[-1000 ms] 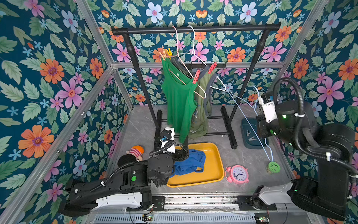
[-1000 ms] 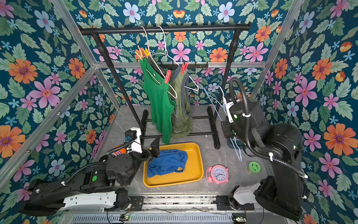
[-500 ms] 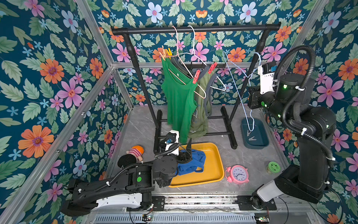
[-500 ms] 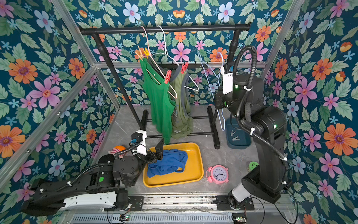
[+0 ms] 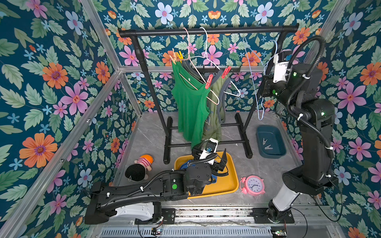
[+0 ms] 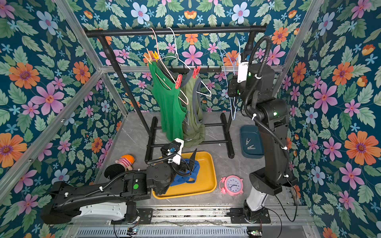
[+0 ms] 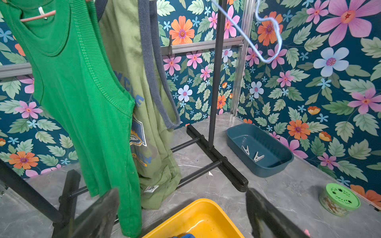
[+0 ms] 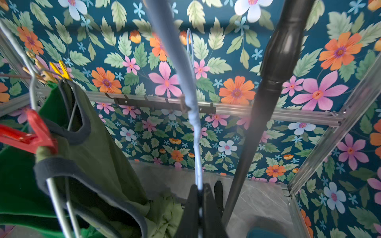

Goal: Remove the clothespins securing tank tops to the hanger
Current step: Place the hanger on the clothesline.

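On rail [image 5: 206, 31]: two tank tops [image 5: 191, 115], four clothespins [image 5: 208, 81]; two grey clothespins [image 5: 268, 147] in bin [image 7: 268, 170], 3 o'clock. Left gripper [image 7: 182, 191] gapes empty; right gripper [image 8: 199, 188] pinches one blue hanger [image 8: 185, 82].

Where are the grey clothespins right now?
In both top views the grey clothespins lie inside the teal bin on the table's right side, beside the rack's right foot.

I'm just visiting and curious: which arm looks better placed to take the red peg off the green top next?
Probably left: the left gripper is open and empty, just below the green top with the red peg. The right gripper is shut on the pale blue hanger.
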Controlling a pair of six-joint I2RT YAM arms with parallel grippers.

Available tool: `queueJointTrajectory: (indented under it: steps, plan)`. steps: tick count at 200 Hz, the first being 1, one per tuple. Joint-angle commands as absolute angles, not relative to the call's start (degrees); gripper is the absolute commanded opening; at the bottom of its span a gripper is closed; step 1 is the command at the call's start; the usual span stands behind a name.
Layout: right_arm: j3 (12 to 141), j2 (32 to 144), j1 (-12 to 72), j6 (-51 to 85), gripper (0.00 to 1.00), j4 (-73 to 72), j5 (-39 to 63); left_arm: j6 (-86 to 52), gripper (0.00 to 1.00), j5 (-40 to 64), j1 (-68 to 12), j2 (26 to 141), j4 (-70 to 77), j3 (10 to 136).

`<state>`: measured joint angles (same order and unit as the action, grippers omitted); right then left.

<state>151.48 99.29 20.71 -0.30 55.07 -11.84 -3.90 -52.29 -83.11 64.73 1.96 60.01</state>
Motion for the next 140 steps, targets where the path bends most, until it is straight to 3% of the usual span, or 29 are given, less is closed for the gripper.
queueJointTrajectory:
  steps: [1, 71, 140]
  plan:
    - [151.75, 99.73, 19.57, -1.63, 0.0, 48.47, -9.69, 0.03, 0.98, -53.0, -83.03, 65.97, 7.38, 60.94]
    - [158.93, 105.82, 17.51, -5.24, 0.0, 42.17, -8.02, 1.41, 0.99, -51.97, -80.34, 70.78, 9.18, 63.63]
    - [157.48, 108.8, 15.38, -6.19, 0.0, 35.98, -5.57, -0.59, 0.99, -50.67, -79.9, 72.64, 7.36, 65.64]
